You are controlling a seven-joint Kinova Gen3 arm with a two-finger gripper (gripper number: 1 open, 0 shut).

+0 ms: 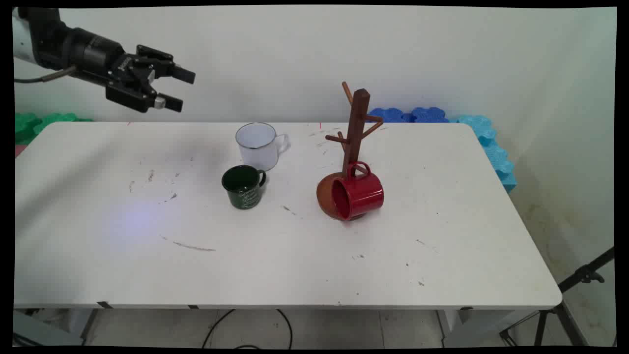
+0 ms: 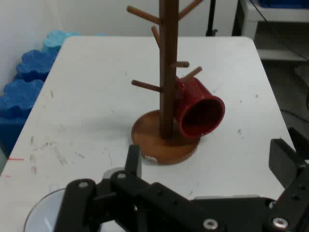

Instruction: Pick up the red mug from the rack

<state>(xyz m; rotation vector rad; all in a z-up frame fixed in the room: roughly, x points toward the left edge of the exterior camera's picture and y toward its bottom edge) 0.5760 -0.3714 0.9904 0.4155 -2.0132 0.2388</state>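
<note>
**A:** ok so where's the arm at right now?

**B:** Up high at the far left. The gripper [image 1: 176, 89] hangs in the air above the table's [image 1: 275, 275] far-left corner, pointing right, roughly toward the middle of the table. Its two fingers are spread apart with nothing between them. It isn't touching anything.

**A:** what's nearest to it?

**B:** The white mug [image 1: 257, 145], I'd say, though it's still well apart from it. That one stands upright toward the back of the table, handle out to the right. In the hand view only a sliver of its rim [image 2: 46, 212] shows at the bottom left, behind the black linkage.

**A:** and the others?

**B:** A dark green mug [image 1: 243, 186] sits just in front of the white one, upright, handle to the right, with some pale lettering on its side that I can't read. Then right of those two is the wooden mug tree [image 1: 355, 129], a post with pegs on a round base. A red mug [image 1: 357, 194] hangs on its side from one of the low pegs by its handle, mouth facing the near-left. Whether its body rests on the base I can't quite tell. The hand view shows it too [image 2: 199, 112], right against the post [image 2: 168, 72].

**A:** anything else around?

**B:** Blue foam blocks [image 1: 484, 142] behind the table's far right corner, green ones [image 1: 37, 123] at the far left, and a black tripod leg [image 1: 580, 278] at the bottom right.
</note>
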